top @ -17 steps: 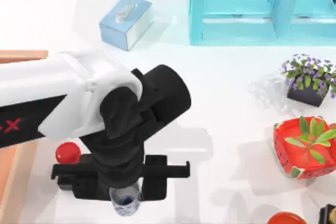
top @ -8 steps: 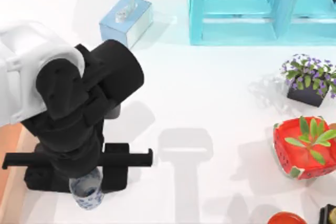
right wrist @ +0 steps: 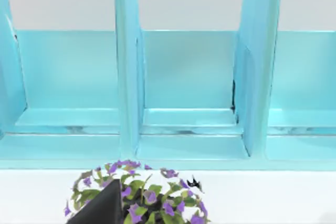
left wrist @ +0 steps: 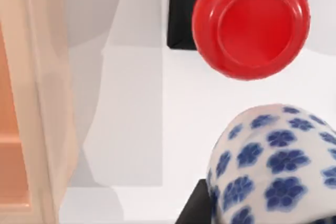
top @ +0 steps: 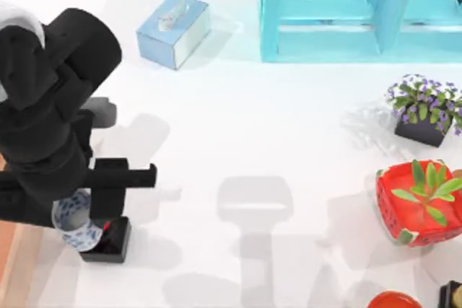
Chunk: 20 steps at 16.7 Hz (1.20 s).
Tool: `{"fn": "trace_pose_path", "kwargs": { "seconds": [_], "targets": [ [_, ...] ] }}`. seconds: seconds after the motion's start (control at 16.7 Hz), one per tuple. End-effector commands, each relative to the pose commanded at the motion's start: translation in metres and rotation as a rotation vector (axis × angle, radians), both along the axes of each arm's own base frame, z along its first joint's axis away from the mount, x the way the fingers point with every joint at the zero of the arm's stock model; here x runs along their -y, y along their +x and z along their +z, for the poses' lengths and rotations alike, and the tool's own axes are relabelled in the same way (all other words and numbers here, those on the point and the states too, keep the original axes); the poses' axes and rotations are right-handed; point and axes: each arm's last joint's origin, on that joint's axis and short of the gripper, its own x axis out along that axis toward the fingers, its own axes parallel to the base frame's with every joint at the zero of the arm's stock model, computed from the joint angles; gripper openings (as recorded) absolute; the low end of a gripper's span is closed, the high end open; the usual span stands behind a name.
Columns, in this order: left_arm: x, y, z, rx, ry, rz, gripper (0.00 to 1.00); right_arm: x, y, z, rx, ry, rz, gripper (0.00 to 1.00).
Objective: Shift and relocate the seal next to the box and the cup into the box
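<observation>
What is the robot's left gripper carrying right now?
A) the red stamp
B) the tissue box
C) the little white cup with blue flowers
C: the left gripper grips the cup lifted beside the box, while the seal sits on the table.
</observation>
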Motion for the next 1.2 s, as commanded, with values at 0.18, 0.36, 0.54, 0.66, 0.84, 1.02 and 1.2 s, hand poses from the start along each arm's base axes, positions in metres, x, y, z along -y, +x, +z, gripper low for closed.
{"fn": "trace_pose_path", "kwargs": {
  "seconds": [0.18, 0.36, 0.54, 0.66, 0.84, 1.02, 1.2],
  "targets": [
    [-0.046, 0.020, 0.000, 0.002, 0.000, 0.017, 0.00, 0.000, 0.000, 0.000, 0.000, 0.000, 0.000, 1.00],
    [-0.099, 0.030, -0.001, 0.001, 0.002, 0.035, 0.00, 0.000, 0.000, 0.000, 0.000, 0.000, 0.000, 1.00],
    [-0.148, 0.029, -0.004, -0.008, 0.007, 0.044, 0.00, 0.000, 0.000, 0.000, 0.000, 0.000, 0.000, 1.00],
    [-0.174, 0.023, -0.006, -0.014, 0.010, 0.038, 0.00, 0.000, 0.000, 0.000, 0.000, 0.000, 0.000, 1.00],
    [-0.200, 0.015, -0.009, -0.016, 0.012, 0.015, 0.00, 0.000, 0.000, 0.000, 0.000, 0.000, 0.000, 1.00],
    [-0.210, 0.010, -0.010, -0.010, 0.012, -0.011, 0.00, 0.000, 0.000, 0.000, 0.000, 0.000, 0.000, 1.00],
    [-0.211, 0.010, -0.010, -0.009, 0.012, -0.015, 0.00, 0.000, 0.000, 0.000, 0.000, 0.000, 0.000, 1.00]
  ]
}}
